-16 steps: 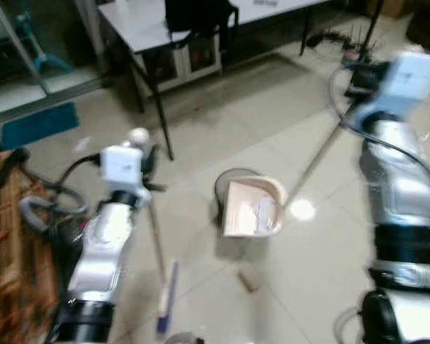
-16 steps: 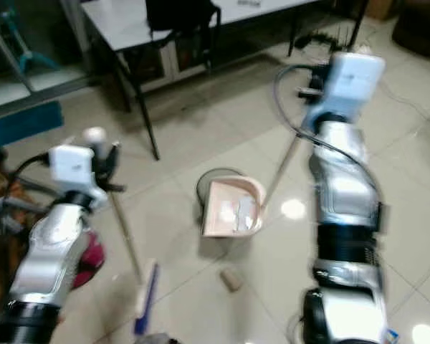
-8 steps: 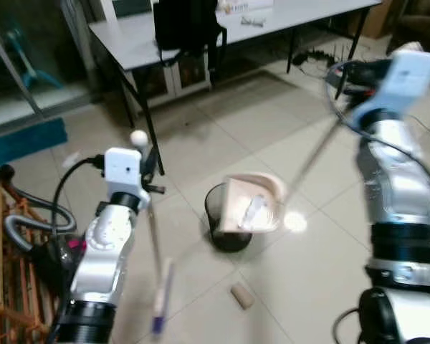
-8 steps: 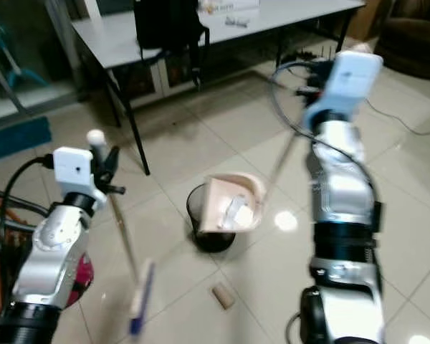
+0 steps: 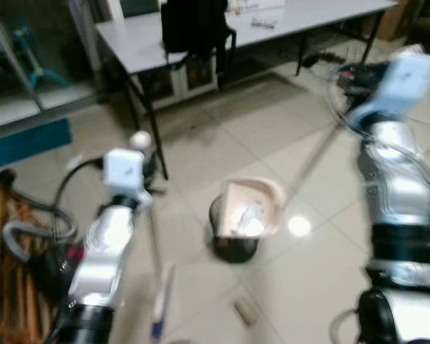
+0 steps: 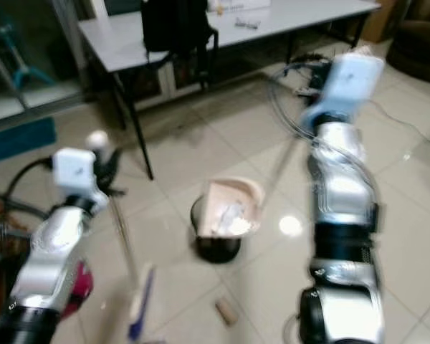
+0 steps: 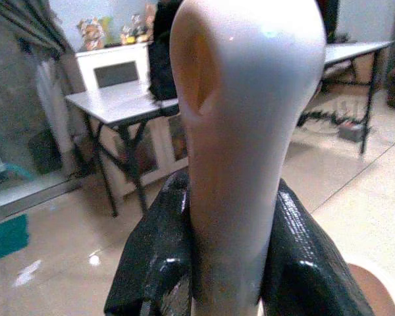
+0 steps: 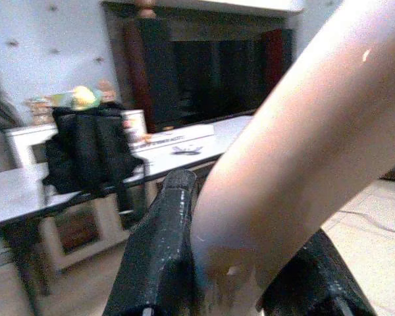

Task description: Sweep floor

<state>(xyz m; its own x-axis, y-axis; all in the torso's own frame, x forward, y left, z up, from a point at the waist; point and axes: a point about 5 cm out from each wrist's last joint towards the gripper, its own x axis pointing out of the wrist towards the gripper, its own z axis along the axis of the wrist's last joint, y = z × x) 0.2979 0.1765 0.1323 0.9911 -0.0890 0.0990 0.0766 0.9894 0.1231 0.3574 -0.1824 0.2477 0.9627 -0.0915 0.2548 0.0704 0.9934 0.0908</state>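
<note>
Two silver arms over glossy pale floor tiles (image 5: 322, 279) in the left eye view, all somewhat blurred. Left gripper (image 5: 145, 168) at about 9 o'clock, pinching a thin pale broom handle (image 5: 152, 236) near its round white knob; handle slanting down to a long narrow broom head (image 5: 160, 304) with a blue edge at 7 o'clock. Near centre, a beige plastic dustpan (image 5: 251, 208), scoop-shaped with a curved back wall, tipped over a round dark bin (image 5: 233, 244), pale debris inside. Thin straight dustpan handle (image 5: 312, 161) rising toward 2 o'clock to the right gripper (image 5: 358, 75). Small tan cylinder (image 5: 244, 312) lying on the tiles at 6 o'clock, apart from the bin.

Same scene from the right eye: grey flat-topped table (image 6: 122, 39) on thin black legs at 12 o'clock, black soft backpack (image 6: 173, 25) on it, blue mat (image 6: 18, 140) at 10 o'clock.

Left wrist: two matte black fingers (image 7: 155, 263) pressed against a smooth, glossy, cream rounded knob, one on each side.

Right wrist: black fingers (image 8: 164, 250) clamped on a thick smooth peach-coloured bar crossing diagonally; table and backpack behind.
</note>
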